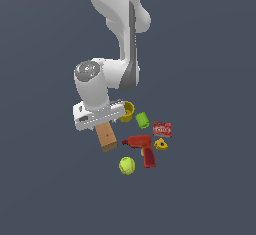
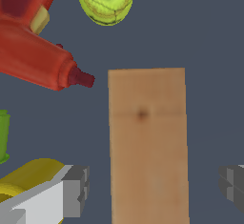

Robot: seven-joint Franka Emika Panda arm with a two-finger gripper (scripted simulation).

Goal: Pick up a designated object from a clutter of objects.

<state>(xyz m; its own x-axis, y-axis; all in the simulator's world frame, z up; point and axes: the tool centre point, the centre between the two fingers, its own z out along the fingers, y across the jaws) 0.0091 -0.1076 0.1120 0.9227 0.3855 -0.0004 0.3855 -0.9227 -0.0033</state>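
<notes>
jaws spread wide astride the wooden block (image 2: pixel 147 142) (dark dot, no readable writing), not touching.

My gripper (image 1: pixel 102 124) sits over the wooden block (image 1: pixel 106 137), seemingly low; red drill (image 1: pixel 142 147) just beside the block, ball (image 1: pixel 127 166) near.

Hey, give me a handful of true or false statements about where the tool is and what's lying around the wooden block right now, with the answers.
1. The tool straddles the wooden block with its fingers apart. True.
2. The tool is shut on the red drill. False: the drill lies free beside the block.
3. The yellow-green ball lies near the drill. True.
4. The green cylinder is stacked on the block. False: it lies apart, near the yellow cup.
</notes>
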